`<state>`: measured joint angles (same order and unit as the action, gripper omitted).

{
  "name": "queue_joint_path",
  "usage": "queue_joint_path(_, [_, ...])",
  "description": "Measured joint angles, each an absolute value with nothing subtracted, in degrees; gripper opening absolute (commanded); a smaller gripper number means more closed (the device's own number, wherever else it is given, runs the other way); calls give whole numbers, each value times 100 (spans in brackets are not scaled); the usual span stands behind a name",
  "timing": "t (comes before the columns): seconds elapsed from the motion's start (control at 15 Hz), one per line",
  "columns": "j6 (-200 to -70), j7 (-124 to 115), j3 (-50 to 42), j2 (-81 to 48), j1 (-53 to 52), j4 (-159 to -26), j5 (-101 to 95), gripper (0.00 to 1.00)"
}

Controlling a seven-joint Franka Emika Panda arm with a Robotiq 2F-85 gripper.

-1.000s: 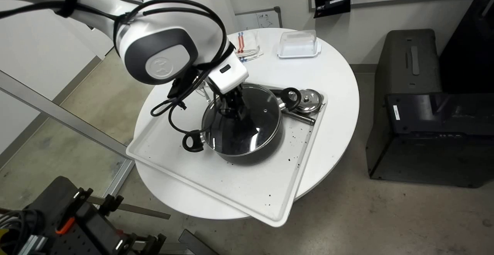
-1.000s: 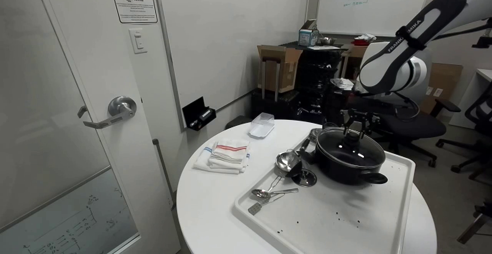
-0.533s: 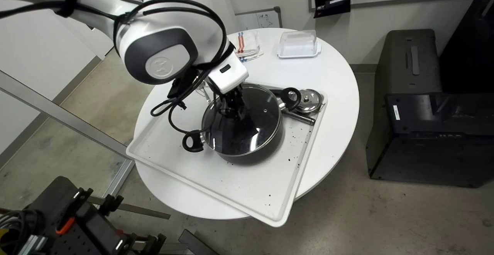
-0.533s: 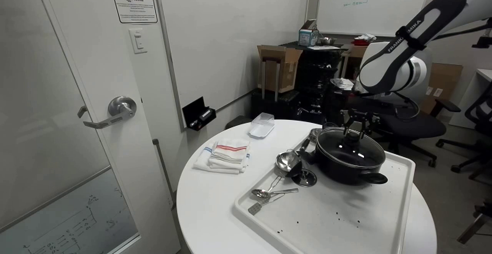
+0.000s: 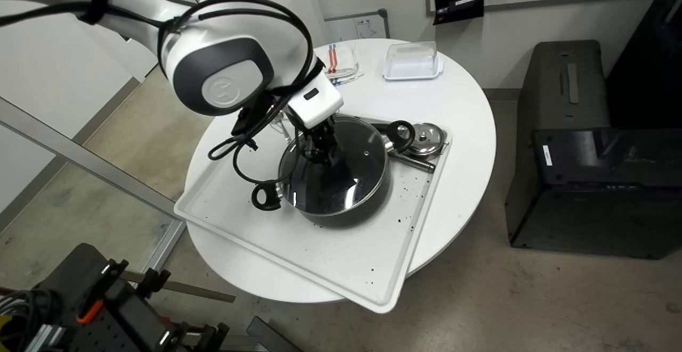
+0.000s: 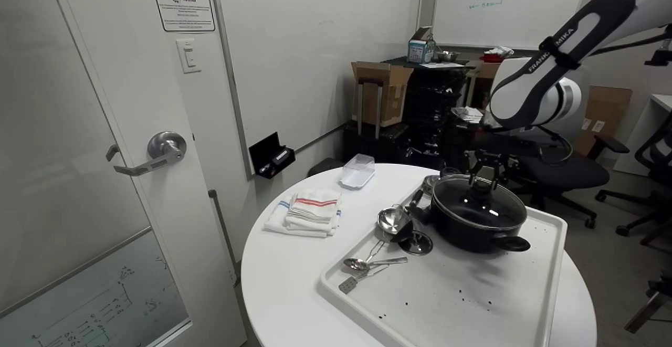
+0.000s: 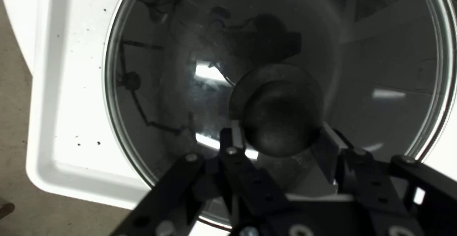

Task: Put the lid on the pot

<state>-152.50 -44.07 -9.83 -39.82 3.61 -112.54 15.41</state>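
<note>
Lid [image 6: 475, 211] of round clear glass appears seated on the round black metal pot [image 6: 464, 238]; your black two-fingered gripper [image 6: 483, 183] pinches the lid's round black knob [image 7: 282, 116] from eight and four o'clock in the wrist view. Confirm it's level, release evenly, rise straight.

Round white desk [image 6: 283, 279] across the lower frame in an exterior view, folded white towels [image 6: 311, 213] with red and blue stripes left of centre, clear box [image 6: 358, 172] at mid-frame, white tray [image 6: 436, 289] at lower right.
</note>
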Motion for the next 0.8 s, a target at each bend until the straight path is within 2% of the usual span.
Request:
queue_joint_path(0.13, [-15240, -4408, -1006, -3988, 333, -11243, 1541, 95])
queue_joint_path(0.2, [-15235, -4408, -1017, -3988, 322, -11237, 1541, 99])
queue_joint_path(0.8, [-15234, -4408, -1030, -3944, 246, -11178, 1540, 100])
